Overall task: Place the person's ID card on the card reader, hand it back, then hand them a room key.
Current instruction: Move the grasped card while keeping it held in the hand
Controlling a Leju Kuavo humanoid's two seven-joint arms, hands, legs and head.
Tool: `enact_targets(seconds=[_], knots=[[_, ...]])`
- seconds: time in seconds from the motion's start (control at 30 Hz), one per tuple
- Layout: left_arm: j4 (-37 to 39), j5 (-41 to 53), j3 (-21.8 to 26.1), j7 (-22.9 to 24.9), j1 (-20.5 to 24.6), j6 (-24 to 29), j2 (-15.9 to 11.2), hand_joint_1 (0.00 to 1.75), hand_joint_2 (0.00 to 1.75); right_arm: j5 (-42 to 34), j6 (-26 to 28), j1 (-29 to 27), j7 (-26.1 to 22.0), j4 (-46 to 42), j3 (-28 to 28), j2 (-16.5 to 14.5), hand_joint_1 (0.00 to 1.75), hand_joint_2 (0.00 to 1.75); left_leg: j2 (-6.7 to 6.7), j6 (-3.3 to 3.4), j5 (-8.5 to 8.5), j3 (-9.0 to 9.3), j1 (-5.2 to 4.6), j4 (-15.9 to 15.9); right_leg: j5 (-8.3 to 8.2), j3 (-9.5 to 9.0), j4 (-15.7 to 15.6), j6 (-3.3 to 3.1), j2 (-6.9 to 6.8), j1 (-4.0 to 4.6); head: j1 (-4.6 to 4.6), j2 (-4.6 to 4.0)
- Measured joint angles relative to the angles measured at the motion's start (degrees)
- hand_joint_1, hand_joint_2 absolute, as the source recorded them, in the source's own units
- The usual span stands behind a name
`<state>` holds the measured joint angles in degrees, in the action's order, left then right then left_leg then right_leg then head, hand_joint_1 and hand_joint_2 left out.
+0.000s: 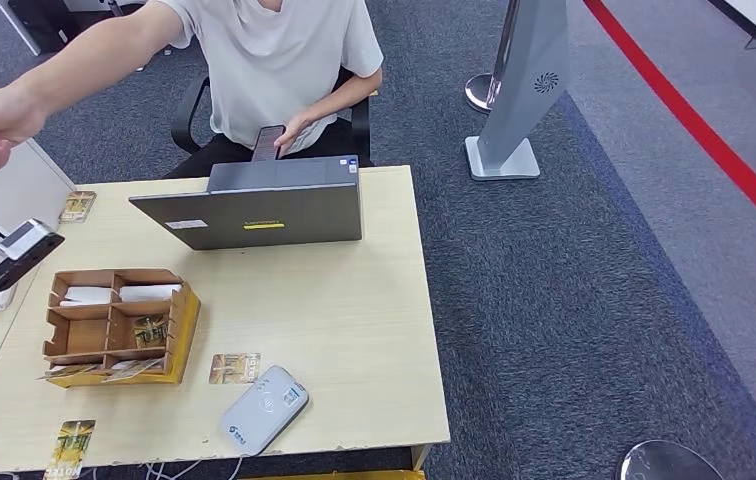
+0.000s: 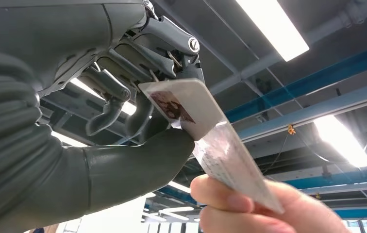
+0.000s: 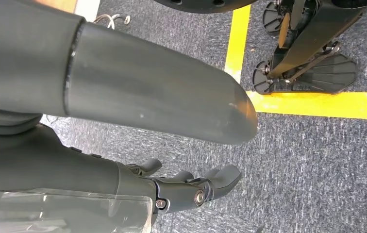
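The robot's left hand has a grey ribbed cover, thick smooth grey thumb and darker linked metal fingers. The person wears a pale short-sleeved T-shirt.

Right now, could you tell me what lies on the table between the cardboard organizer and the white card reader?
In the head view, one patterned card lies flat on the table between the cardboard organizer and the card reader, touching neither.
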<state>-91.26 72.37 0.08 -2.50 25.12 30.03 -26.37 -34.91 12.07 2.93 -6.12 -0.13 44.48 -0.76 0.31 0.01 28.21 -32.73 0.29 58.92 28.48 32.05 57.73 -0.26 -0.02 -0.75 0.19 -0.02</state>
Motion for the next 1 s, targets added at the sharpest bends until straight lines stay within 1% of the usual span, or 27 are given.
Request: enact_targets(seconds=[0.43,0.53,0.73,1.0], knots=[[0.32,-0.42,-0.39,-0.81,-0.01,0.23,-1.08,1.75,1.75,-0.76,0.0,0.0,-0.21,0.06,1.09,0.0,0.0,0.0,0.0,0.0,0.0,0.0,0.0,0.0,0.0,0.01,0.0,0.0,0.0,0.0,0.01,0.0],[0.33,-0.26,-1.07,-0.82,-0.26,-0.07,-0.95,1.75,1.75,-1.45,0.05,0.0,-0.2,0.06,1.43,0.0,0.0,0.0,0.0,0.0,0.0,0.0,0.0,0.0,0.0,0.01,0.0,0.0,0.0,0.0,0.0,0.01],[-0.73,1.59,-4.74,-0.81,-3.35,-0.4,1.24,1.75,1.75,-3.39,0.14,0.0,-0.04,0.06,2.24,0.0,0.0,0.0,0.01,0.0,0.0,0.01,-0.04,0.0,0.0,0.01,0.0,0.0,0.0,-0.01,0.01,0.0],[-4.03,3.61,-12.31,-0.19,-7.28,-1.69,5.24,1.75,1.75,-5.37,0.52,0.01,0.28,0.06,3.66,0.0,0.0,0.0,0.01,0.01,0.01,0.0,-0.06,0.01,0.0,0.01,-0.01,0.01,-0.01,-0.03,0.0,0.01]])
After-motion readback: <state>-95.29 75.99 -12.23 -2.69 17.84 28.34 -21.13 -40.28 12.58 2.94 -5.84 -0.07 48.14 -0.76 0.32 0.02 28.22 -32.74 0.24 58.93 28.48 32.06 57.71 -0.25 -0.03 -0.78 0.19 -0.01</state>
